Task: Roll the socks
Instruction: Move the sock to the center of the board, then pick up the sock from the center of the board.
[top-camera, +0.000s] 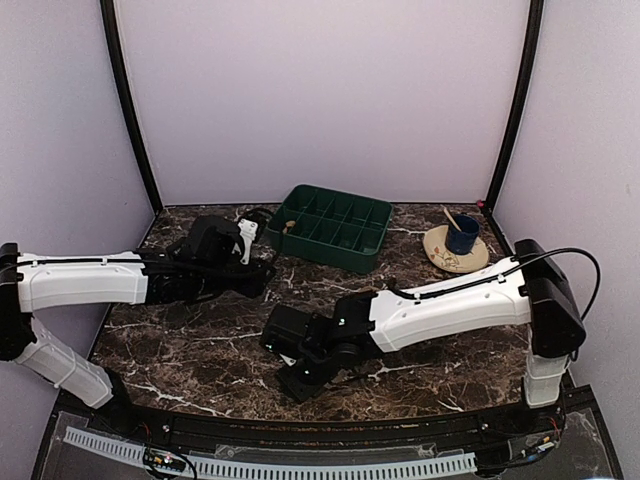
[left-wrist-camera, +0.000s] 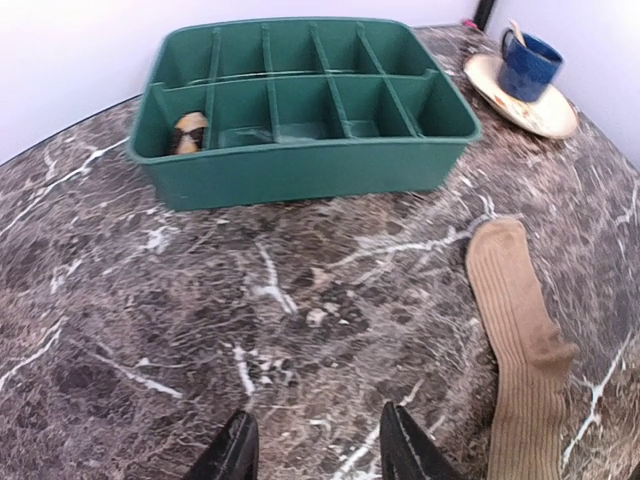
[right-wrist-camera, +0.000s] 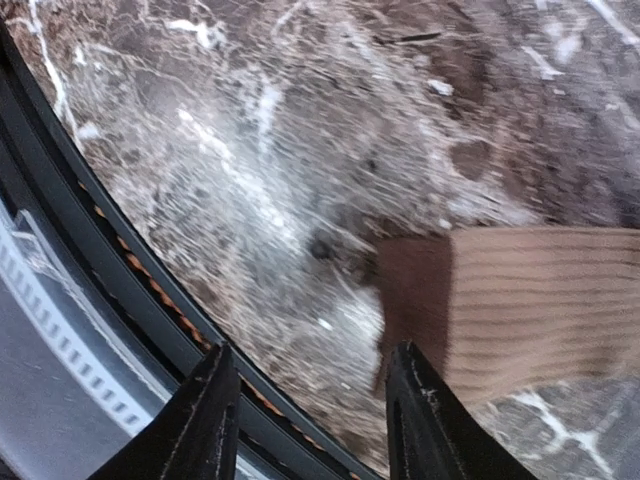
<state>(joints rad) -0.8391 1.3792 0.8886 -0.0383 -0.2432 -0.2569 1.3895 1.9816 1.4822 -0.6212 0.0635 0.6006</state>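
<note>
Jaws on both arms hang open, empty, beside the tan sock (left-wrist-camera: 515, 330) flat on the worktop (left-wrist-camera: 250, 330); a shallow pinch could let its end slip mid-roll.

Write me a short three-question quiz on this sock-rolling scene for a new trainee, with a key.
1. True or false: the tan sock lies inside the green tray.
2. What stands on the saucer? A) a blue cup B) a red bowl C) a glass bottle
3. Fill in: the left gripper and the right gripper are both ___.
Key: 1. False: it lies flat on the table, outside the tray; the patterned sock is the one in a compartment. 2. A. 3. Open, holding nothing.
</note>
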